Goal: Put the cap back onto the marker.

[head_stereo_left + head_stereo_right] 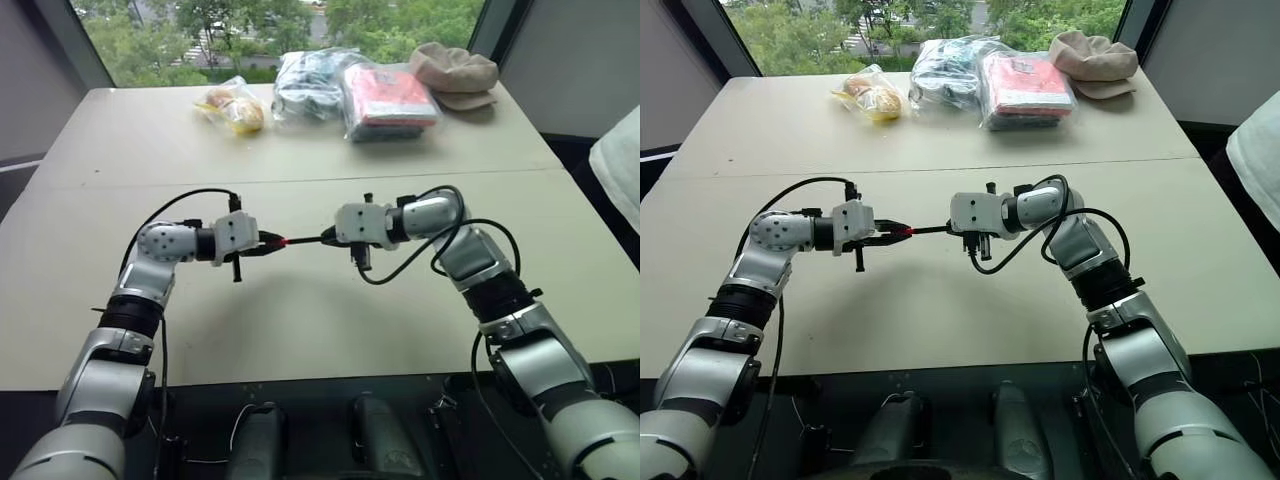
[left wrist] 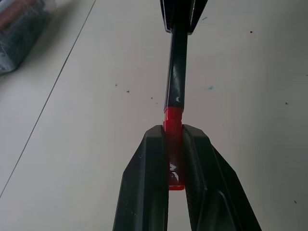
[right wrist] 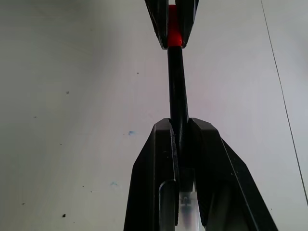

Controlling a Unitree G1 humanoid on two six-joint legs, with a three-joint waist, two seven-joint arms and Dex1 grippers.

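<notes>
Holding steady mid-frame over the beige table (image 1: 300,330), both arms meeting nose to nose just above centre of the head views. Left gripper (image 1: 268,242) clamped tight on the cap (image 2: 173,139), little red cylinder pinched between its black fingers (image 2: 149,183), red poking out a bit past the tips. Right gripper (image 1: 328,238) squeezed down on the marker (image 3: 176,82), black barrel running straight out from between its fingers (image 3: 161,168) toward the other hand. Cap and marker lined up end to end, looks like the barrel meets the red right at the cap's mouth in the left wrist view; can't tell how far in it's seated, if at all. Whole pen-plus-cap lying roughly level, floating above the tabletop, not touching it, a soft shadow underneath. Black cables looping off both wrists. Way up at the top of the frame, far edge of the table, well apart from the action: a bag with something yellow (image 1: 232,108) upper left of centre, a clear bag of dark stuff (image 1: 305,85) next to it, a red packet in plastic (image 1: 390,100) just right of that, and a tan cap-like hat (image 1: 455,72) at upper right. Seam line across the table (image 1: 300,180) between that clutter and the grippers. Trees through the window (image 1: 280,25) at the very top.
</notes>
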